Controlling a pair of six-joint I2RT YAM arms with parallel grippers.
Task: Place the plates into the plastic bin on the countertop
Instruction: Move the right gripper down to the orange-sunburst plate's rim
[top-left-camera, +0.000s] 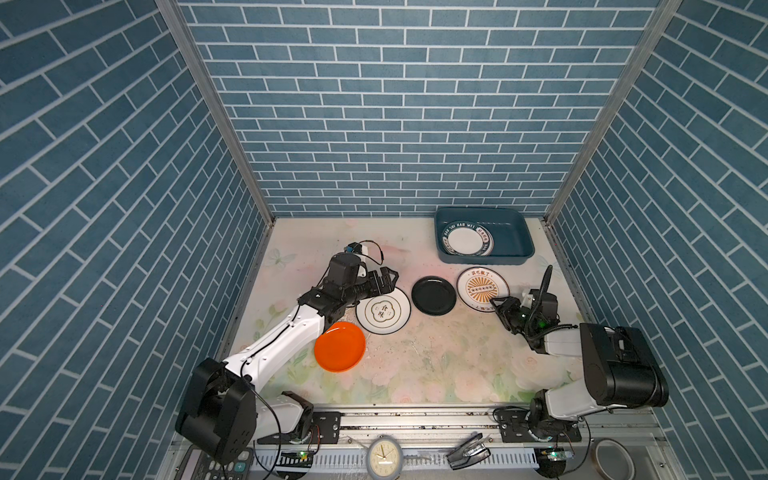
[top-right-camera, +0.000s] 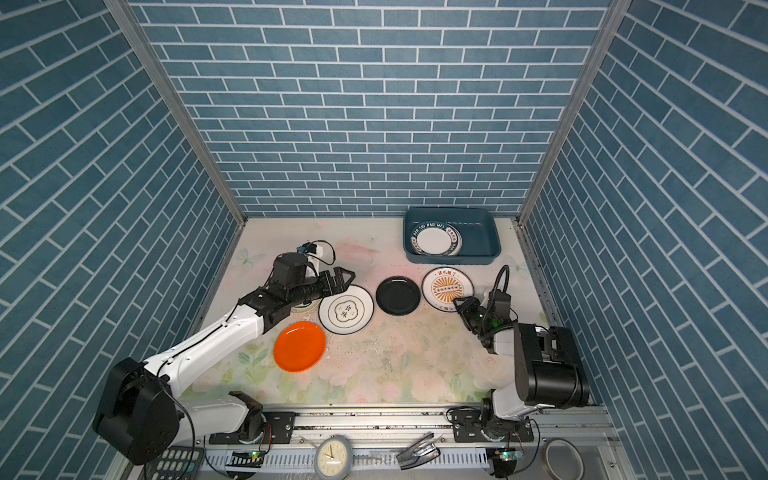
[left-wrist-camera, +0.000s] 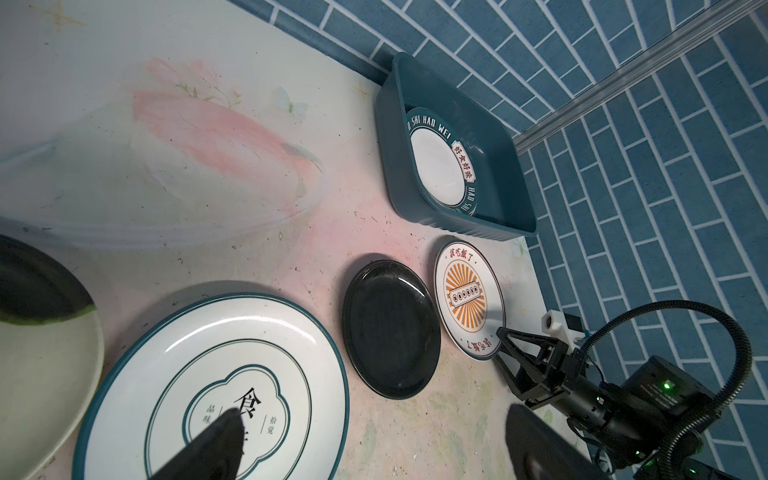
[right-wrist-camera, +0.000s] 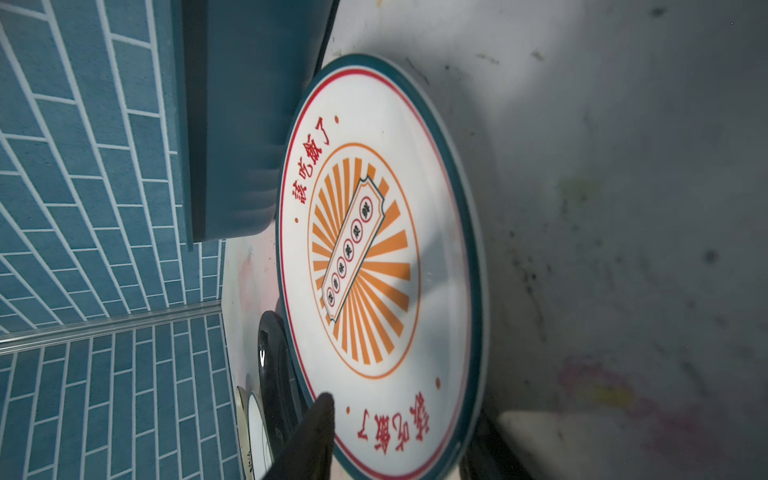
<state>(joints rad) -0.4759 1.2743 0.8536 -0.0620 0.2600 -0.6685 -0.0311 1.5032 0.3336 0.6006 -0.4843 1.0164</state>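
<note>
One plate per trip: right gripper (top-left-camera: 496, 302) jaws astride the near rim of the sunburst plate (top-left-camera: 482, 286), clamp unconfirmed; close firmly, lift level, clear the bin (top-left-camera: 484, 259) wall just beyond, lower onto the stack (top-left-camera: 465, 239) inside; left gripper (top-left-camera: 388, 279) agape above flower plate (top-left-camera: 382, 313).

In the bin (left-wrist-camera: 388, 145), I read "HAO SHI HAO WEI" and 好食好味 on the rim of the white plate (left-wrist-camera: 434, 166). Just outside the bin, the sunburst plate (right-wrist-camera: 374, 257) says 该吃饭了 twice in red. Farther from it, the teal-edged plate (left-wrist-camera: 216, 386) shows 食, 品味 and 拾觉.
</note>
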